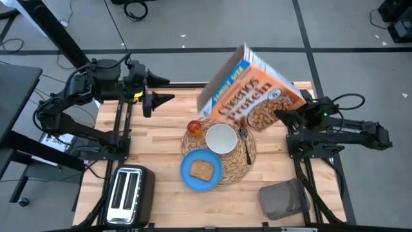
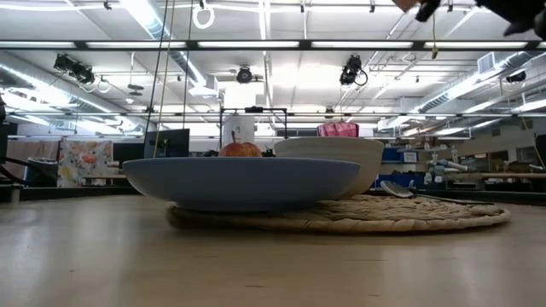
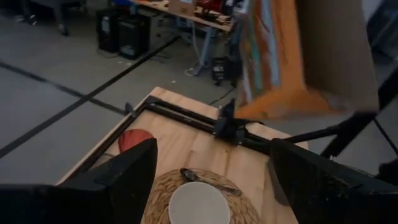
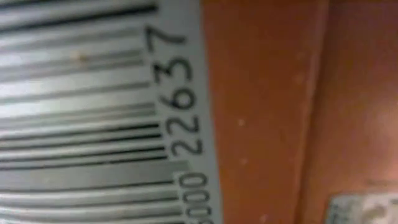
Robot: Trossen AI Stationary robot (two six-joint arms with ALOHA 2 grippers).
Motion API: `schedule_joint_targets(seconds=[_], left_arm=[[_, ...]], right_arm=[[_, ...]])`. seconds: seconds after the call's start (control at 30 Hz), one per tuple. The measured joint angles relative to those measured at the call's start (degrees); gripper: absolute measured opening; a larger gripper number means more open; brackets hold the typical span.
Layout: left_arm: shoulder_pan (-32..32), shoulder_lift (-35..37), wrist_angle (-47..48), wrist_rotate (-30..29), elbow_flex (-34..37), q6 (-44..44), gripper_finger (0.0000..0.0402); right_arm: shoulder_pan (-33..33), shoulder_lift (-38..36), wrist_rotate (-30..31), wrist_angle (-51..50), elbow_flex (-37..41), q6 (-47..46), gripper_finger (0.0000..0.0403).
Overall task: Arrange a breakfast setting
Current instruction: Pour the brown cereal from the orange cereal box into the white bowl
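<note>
the orange cheerios box [image 1: 254,96] hangs tilted in the air above the far right part of the worktop [image 1: 161,148], its printed front facing up and its lower edge over the far rim of the round woven straw placemat [image 1: 239,161]. the right gripper [image 1: 286,117] has its jaws clamped on the box's right-hand end; in the right wrist view the box's barcode panel fills nearly everything, pressed close to the camera.

below it, on the placemat, the white bowl [image 1: 221,138] sits at the middle, with the metal spoon [image 1: 245,143] lying on the mat just to its right. the red-yellow apple [image 1: 194,127] rests at the mat's far left edge, touching or nearly touching the bowl. the blue plate [image 1: 201,170] overlaps the mat's near left edge and carries the toast slice [image 1: 202,169]. in the low view the plate and bowl stand side by side on the mat, the apple showing behind them.

the left gripper [image 1: 158,98] waits off to the left at the far side of the worktop, its jaws apart and holding nothing — pointed toward the setting.

a silver two-slot toaster [image 1: 129,193] stands at the near left corner, and a dark tray-like container [image 1: 283,200] sits at the near right.
</note>
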State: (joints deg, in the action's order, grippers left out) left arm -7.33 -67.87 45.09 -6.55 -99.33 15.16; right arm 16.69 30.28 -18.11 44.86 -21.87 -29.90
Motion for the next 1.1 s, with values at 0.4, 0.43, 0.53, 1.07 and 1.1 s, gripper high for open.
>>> schedule_joint_targets(seconds=[0.4,0.43,0.53,1.07,1.1], left_arm=[[0.22,-0.22,4.06,-5.46,0.81,7.99,0.0318],[0.22,-0.3,4.19,-5.46,1.2,8.17,0.0318],[0.22,-0.49,3.89,-5.47,2.1,7.95,0.0318],[0.24,-0.48,1.33,-5.45,6.14,6.86,0.0318],[0.24,-0.47,1.33,-5.46,6.14,6.7,0.0318]], right_arm=[[3.19,-21.84,-6.25,-24.06,4.42,-4.99,0.0289],[3.44,-23.71,-6.27,-26.25,4.42,-5.65,0.0289],[3.91,-28.24,-6.5,-32.15,4.42,-7.36,0.0289],[4.19,-30.07,-4.21,-51.07,3.89,3.55,0.0289],[4.19,-30.07,-3.81,-51.56,3.89,4.41,0.0289]])
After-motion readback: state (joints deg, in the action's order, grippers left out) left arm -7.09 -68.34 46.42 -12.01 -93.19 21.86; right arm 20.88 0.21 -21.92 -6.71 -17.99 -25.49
